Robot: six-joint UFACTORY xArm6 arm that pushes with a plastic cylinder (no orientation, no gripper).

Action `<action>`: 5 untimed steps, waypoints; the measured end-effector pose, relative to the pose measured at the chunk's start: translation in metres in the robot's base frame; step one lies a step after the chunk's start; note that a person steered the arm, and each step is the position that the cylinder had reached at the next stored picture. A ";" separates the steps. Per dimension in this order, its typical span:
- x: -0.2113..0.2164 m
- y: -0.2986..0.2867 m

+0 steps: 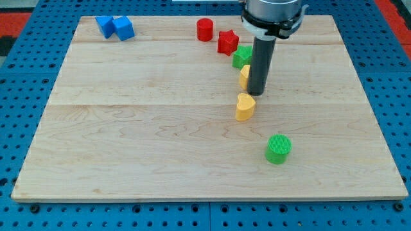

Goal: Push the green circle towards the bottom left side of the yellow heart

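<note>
My tip (257, 95) sits just above and to the right of the yellow heart (244, 107), almost touching it, with another yellow block (244, 76) partly behind the rod. There are no jaws on this rig, only the bare rod, so nothing is held.

The green circle (278, 149) lies below and to the right of the heart, toward the tabletop's (128, 128) bottom edge, well apart from my tip. To do this well, I judge the tip should swing round to the circle's right side, clear of the heart, then push leftward in short strokes so the round block does not roll off line.

The rod hides part of the yellow block and of a green block (242, 56), so their shapes cannot be told. A red star (227, 42), a red cylinder (204, 29) and two blue blocks (115, 27) stand along the top edge.
</note>
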State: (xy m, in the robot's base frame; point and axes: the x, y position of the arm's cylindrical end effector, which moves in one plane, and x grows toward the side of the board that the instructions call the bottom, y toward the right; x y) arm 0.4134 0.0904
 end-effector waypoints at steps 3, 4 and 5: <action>0.073 -0.030; 0.072 -0.037; 0.064 -0.032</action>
State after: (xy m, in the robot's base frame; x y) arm 0.4773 0.0580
